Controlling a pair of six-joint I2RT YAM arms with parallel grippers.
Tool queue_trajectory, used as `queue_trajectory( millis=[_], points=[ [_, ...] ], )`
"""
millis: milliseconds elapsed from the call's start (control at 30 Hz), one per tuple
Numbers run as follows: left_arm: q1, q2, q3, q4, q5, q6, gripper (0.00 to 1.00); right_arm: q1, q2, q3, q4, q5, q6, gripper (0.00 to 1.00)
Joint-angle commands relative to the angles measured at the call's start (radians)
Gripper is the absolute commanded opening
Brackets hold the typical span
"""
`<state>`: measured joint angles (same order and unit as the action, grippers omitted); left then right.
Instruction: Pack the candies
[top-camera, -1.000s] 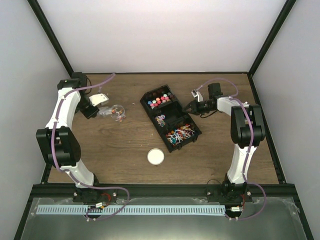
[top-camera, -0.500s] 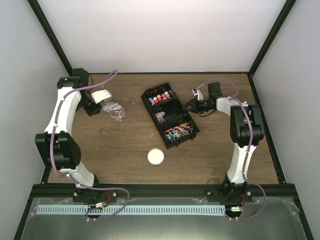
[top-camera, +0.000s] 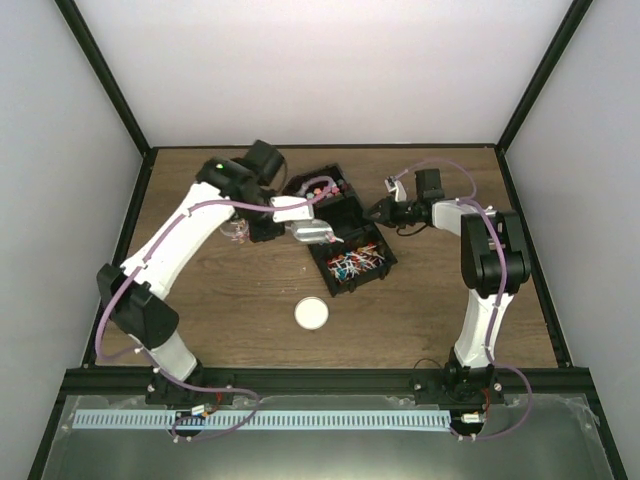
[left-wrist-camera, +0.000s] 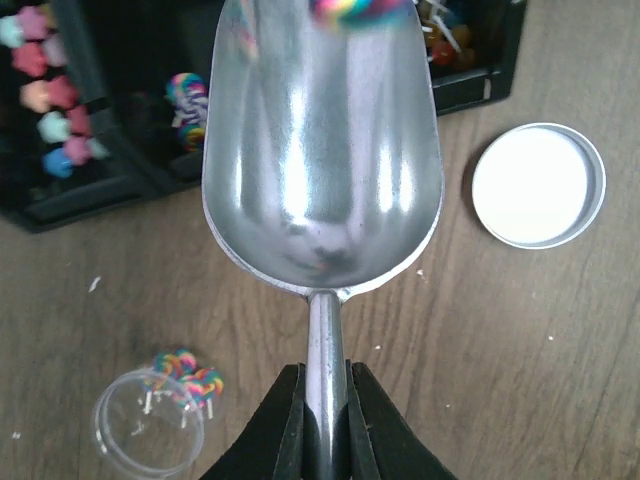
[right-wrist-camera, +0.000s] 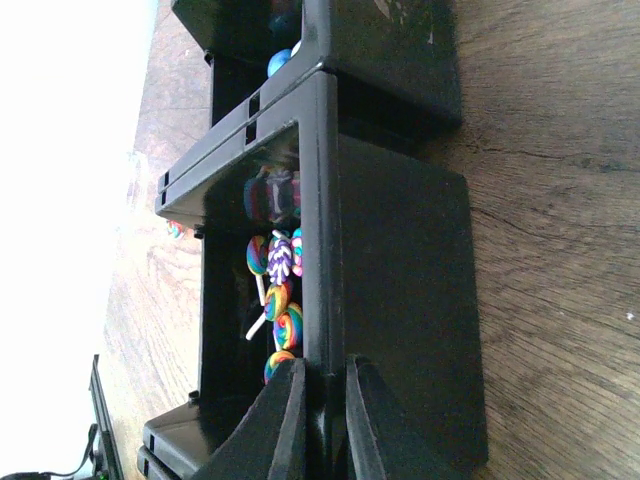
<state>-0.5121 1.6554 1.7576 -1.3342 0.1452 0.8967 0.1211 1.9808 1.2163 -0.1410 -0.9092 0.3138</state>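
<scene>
Left hand (left-wrist-camera: 325, 390) tight around the scoop (left-wrist-camera: 322, 170) handle across the tray (right-wrist-camera: 400, 300) edge, right hand (right-wrist-camera: 320, 385) tight on the tray wall.

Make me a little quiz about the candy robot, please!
1. Fill the gap: the white lid lies on the ___, not on the clear jar.
2. True or false: the left hand holds the metal scoop by its handle.
3. What does the right hand pinch? A white lid, B black tray wall, C clear jar.
Key: 1 table; 2 true; 3 B.
</scene>
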Motion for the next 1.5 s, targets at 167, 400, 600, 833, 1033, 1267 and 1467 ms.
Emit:
queue_trajectory(
  millis=[167,400,600,833,1033,1267,1467],
  points=[
    [-0.173,0.066,-0.02,-0.067,-0.1,-0.085,0.04,0.048,-0.097,-0.092,0.124,0.084,0.153,0.01],
    [-0.194,0.102,-0.062,-0.013,-0.192,-0.167,0.04,0.048,-0.096,-0.137,0.186,0.1,0.196,0.01],
    [-0.206,0.165,-0.048,-0.003,-0.271,-0.179,0.04,0.048,-0.105,-0.14,0.203,0.107,0.205,0.01],
    [-0.259,0.248,0.014,-0.045,-0.34,-0.18,0.04,0.052,-0.108,-0.141,0.197,0.123,0.217,0.01],
    [-0.309,0.309,0.019,-0.041,-0.424,-0.157,0.04,0.053,-0.112,-0.15,0.199,0.127,0.222,0.01],
    [-0.315,0.349,0.014,0.057,-0.317,-0.131,0.04,0.057,-0.108,-0.159,0.204,0.137,0.23,0.01],
    [-0.308,0.366,-0.038,0.202,-0.211,-0.109,0.04,0.058,-0.106,-0.172,0.214,0.146,0.246,0.01]
  ],
)
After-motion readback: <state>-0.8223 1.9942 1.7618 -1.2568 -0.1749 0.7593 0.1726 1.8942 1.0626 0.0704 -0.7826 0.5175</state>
